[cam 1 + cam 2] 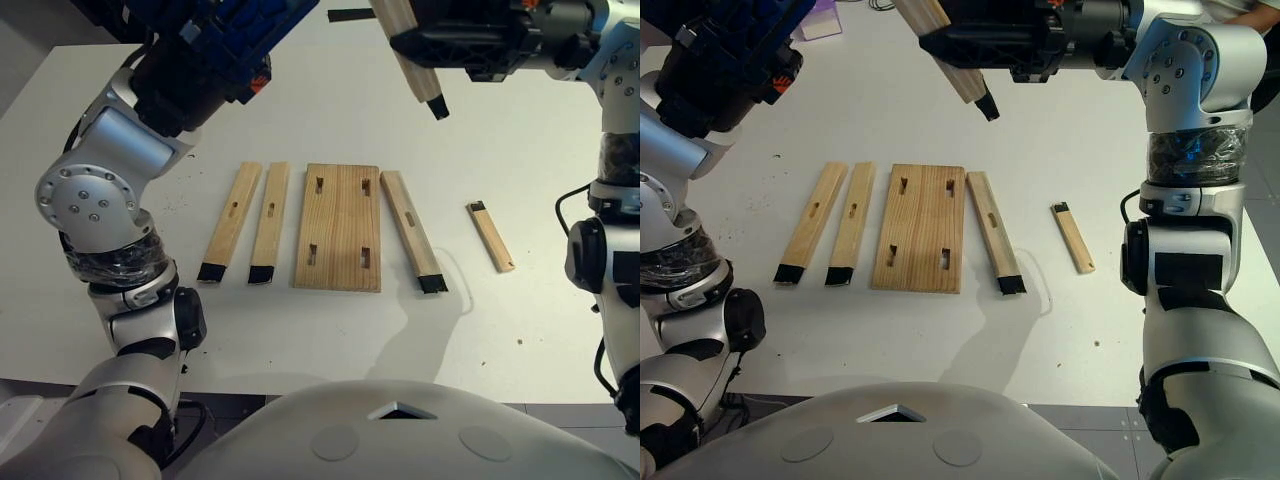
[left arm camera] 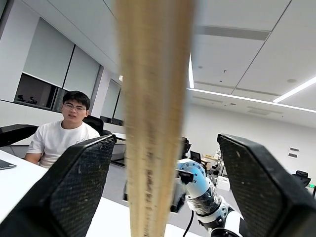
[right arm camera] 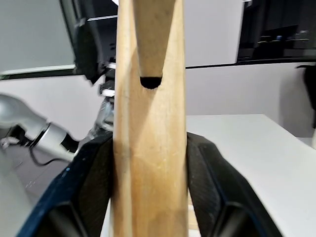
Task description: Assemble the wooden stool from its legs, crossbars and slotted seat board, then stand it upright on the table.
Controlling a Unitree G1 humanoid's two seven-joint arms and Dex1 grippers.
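Observation:
My right gripper [image 1: 412, 45] is shut on a wooden leg [image 1: 425, 85], held high over the table with its black tip pointing down. In the right wrist view the fingers [image 3: 96, 187] press both sides of the leg [image 3: 150, 123], which has a dark slot. In the left wrist view a wooden piece [image 2: 153, 98] stands between the open fingers of my left gripper [image 2: 168, 138], with a gap on one side. On the table lie the slotted seat board [image 1: 338, 227], two legs [image 1: 230, 220] [image 1: 270, 222] to its left, another leg [image 1: 412, 230] to its right and a short crossbar [image 1: 490, 236].
The white table [image 1: 500, 330] has free room in front of the parts and at the far right. My left arm's elbow [image 1: 90, 195] hangs over the table's left side. A black strip [image 1: 350, 14] lies at the far edge.

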